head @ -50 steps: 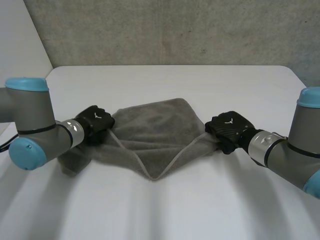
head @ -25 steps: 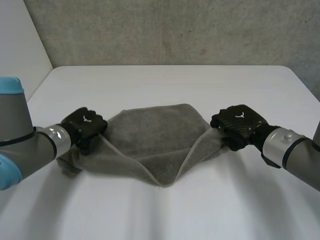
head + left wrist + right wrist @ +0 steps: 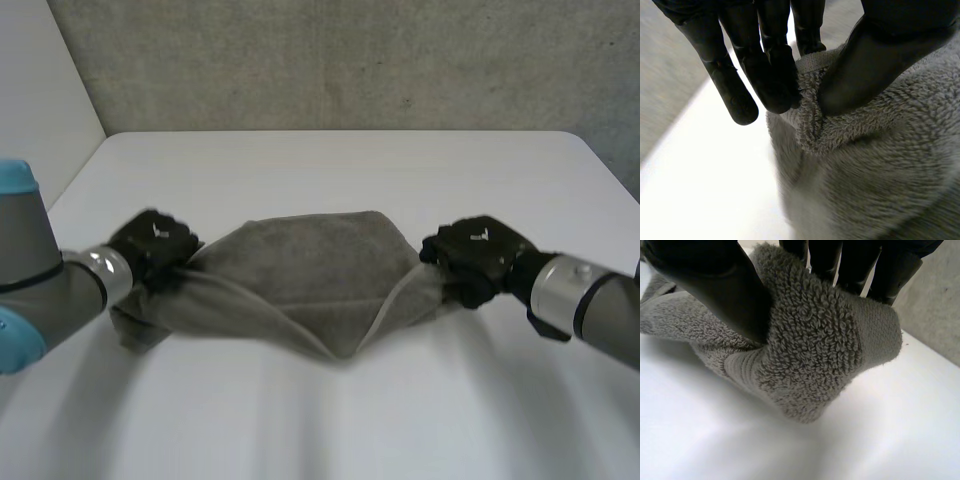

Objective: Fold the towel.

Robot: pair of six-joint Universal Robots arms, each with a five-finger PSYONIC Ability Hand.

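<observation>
A grey terry towel (image 3: 300, 270) lies bunched across the middle of the white table (image 3: 330, 160), sagging to a point at its near edge. My left hand (image 3: 150, 245) grips the towel's left end; in the left wrist view the thumb (image 3: 865, 65) and fingers (image 3: 772, 75) pinch a hemmed edge of the towel (image 3: 865, 165). My right hand (image 3: 475, 255) grips the right end; in the right wrist view its thumb (image 3: 715, 285) and fingers (image 3: 850, 265) clamp a thick fold of towel (image 3: 815, 350) held just above the table.
A rough grey wall (image 3: 350, 60) stands behind the table's far edge. Bare white tabletop (image 3: 330, 420) stretches in front of the towel and beyond it. Both grey forearms reach in from the sides.
Both hands have moved up a little, lifting the towel's ends. The left hand's fingers opened briefly, then closed on the towel's left edge. The right hand kept its grip.
</observation>
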